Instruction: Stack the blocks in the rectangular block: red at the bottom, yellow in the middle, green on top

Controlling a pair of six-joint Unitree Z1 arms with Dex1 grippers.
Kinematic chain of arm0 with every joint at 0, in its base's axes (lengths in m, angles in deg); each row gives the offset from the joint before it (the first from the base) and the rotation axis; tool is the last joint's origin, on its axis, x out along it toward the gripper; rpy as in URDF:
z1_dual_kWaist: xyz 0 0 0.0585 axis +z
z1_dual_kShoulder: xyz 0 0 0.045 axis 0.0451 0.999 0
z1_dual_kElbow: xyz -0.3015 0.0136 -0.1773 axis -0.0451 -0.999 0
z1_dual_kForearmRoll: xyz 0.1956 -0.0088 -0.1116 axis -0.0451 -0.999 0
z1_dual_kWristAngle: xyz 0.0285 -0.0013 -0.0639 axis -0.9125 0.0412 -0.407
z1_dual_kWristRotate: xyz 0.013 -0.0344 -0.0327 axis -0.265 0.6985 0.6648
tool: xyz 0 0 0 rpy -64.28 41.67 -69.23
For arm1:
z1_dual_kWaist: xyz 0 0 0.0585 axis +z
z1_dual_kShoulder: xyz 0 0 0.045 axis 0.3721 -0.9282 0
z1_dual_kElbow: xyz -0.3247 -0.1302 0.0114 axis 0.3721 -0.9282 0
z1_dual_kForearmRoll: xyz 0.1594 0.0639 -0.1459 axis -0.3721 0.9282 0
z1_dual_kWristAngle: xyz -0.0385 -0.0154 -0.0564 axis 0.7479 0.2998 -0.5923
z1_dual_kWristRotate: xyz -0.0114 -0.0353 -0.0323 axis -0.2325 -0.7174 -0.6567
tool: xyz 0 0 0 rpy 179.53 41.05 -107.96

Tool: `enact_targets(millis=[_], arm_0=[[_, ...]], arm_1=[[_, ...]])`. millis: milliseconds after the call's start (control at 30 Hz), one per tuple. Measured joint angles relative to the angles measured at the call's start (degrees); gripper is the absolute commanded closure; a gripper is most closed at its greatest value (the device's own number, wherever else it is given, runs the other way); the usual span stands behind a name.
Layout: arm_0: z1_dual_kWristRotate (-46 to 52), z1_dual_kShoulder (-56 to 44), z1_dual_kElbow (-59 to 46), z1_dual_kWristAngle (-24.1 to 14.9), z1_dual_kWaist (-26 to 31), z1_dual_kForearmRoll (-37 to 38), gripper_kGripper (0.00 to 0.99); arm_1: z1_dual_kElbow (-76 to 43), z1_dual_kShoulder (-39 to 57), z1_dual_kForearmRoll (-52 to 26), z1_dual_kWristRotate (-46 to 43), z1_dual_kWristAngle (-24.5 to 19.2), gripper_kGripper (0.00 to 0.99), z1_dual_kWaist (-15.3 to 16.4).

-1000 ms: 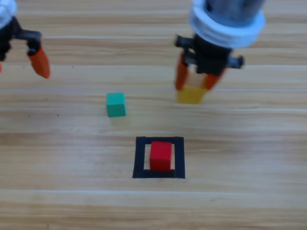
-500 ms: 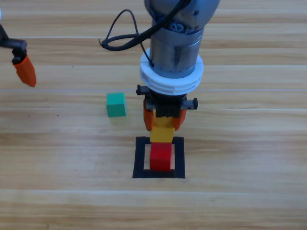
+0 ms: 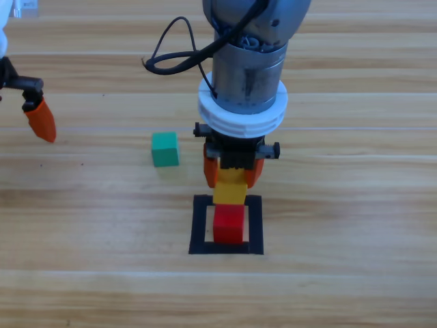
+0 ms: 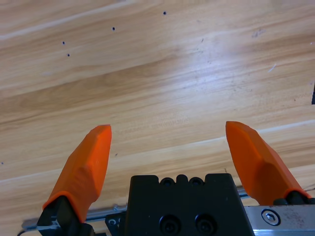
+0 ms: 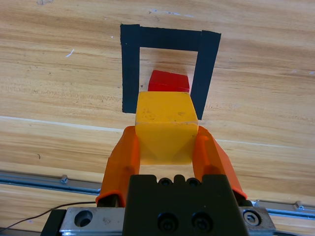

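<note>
Step in hand: the second layer, yellow onto red. The right claw [image 3: 232,179] is clamped on the yellow cube [image 3: 231,189], one orange finger on each side face, and holds it near the taped square [image 3: 198,229]. In the high view the yellow cube overlaps the far edge of the red cube [image 3: 229,224]; whether they touch or yellow is a little above cannot be told. In the right wrist view the yellow cube [image 5: 166,127] hides most of the red cube [image 5: 169,81], which peeks out beyond it inside the tape outline [image 5: 131,73].

The red cube sits inside the taped square, so the bottom layer looks done. The green cube [image 3: 164,149] lies alone on the surface [image 3: 355,273], up and left of the square, well apart from the stack and untouched.

The left claw [image 3: 34,119] waits at the left edge, only one finger showing in the high view; the left wrist view shows its fingers spread wide with nothing between them, just bare wood.

Next move, as a guess: line yellow up square over red, lower until the faces meet, then let go without nudging. The cubes are equal in size, so there is little margin for offset. Green comes after.

Materials: cubes are matte, plain and sharp-edged, and the yellow top shows slight scuffs. The tape is flat black, a hollow square a bit wider than a cube. The fingers are smooth orange, tapered to blunt tips. The surface is pale wood with grain lines and board seams.
</note>
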Motion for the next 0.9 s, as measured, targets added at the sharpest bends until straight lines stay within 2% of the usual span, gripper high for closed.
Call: enact_targets(millis=[300,900], arm_0=[[0.0,0.0,-0.8,0.5,0.0,1.1,0.000],[-0.1,0.0,-2.5,0.9,0.0,2.1,0.000]], arm_1=[[0.8,-3.1,0.0,0.0,0.0,0.990,0.0],[0.8,-3.3,0.0,0.0,0.0,0.990,0.0]])
